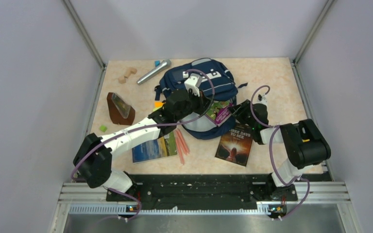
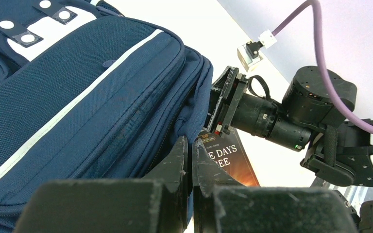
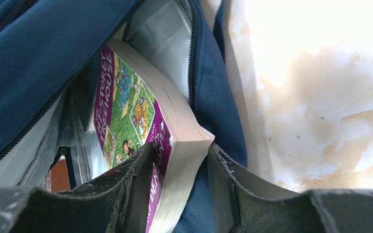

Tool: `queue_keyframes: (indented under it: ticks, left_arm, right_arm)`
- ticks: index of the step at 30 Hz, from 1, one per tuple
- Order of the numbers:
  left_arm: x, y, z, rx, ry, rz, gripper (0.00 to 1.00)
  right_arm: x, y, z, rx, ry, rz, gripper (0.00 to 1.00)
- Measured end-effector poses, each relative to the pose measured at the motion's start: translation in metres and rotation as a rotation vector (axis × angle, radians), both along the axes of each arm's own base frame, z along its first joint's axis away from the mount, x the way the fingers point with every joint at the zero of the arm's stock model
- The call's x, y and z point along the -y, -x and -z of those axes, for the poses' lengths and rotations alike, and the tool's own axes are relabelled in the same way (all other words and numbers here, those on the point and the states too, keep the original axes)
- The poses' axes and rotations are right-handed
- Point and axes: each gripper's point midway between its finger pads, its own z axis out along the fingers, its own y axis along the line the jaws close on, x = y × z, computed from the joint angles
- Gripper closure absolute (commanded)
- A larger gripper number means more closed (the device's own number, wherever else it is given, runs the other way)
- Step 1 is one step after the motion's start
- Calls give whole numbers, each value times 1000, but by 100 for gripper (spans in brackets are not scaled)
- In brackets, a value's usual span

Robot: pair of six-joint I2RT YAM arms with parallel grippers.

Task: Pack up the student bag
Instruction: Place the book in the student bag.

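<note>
Right gripper (image 3: pixel 179 153) fingers are clamping the corner of the purple book (image 3: pixel 126 107), and we are holding it half inside the open student bag (image 1: pixel 213 80), which is lying toward the far middle of the table (image 1: pixel 272 77). Our left gripper (image 2: pixel 190 155) is sitting closed at the bag's zip edge, probably propping the mouth open. We are reading "STOREY" on the purple cover; "THREE DAYS TO SEE" is showing on the dark book (image 1: pixel 234 144) lying just beside the bag.

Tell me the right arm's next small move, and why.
Probably push the book deeper into the bag. The right gripper clasps the book's near end, which pokes out of the open compartment, with the way in looking clear.
</note>
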Motion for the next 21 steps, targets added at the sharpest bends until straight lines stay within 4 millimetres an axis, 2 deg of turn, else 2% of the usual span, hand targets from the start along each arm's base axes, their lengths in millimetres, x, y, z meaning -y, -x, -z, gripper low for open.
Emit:
queue_keyframes:
  ticks: [8,15,19,21]
  left_arm:
    - [0,0,0,-1,1,0,100]
    - [0,0,0,-2,1,1,100]
    - [1,1,0,-5,4,3,100]
    - [1,1,0,-6,6,3,100]
  right_arm:
    - [-9,2,-12,44,74,-40,58]
    - [-24,3,-14,69,140,-81,49]
    - [-25,1,-16,88,170,-89,50]
    - [-25,0,-18,100,172,-91,54]
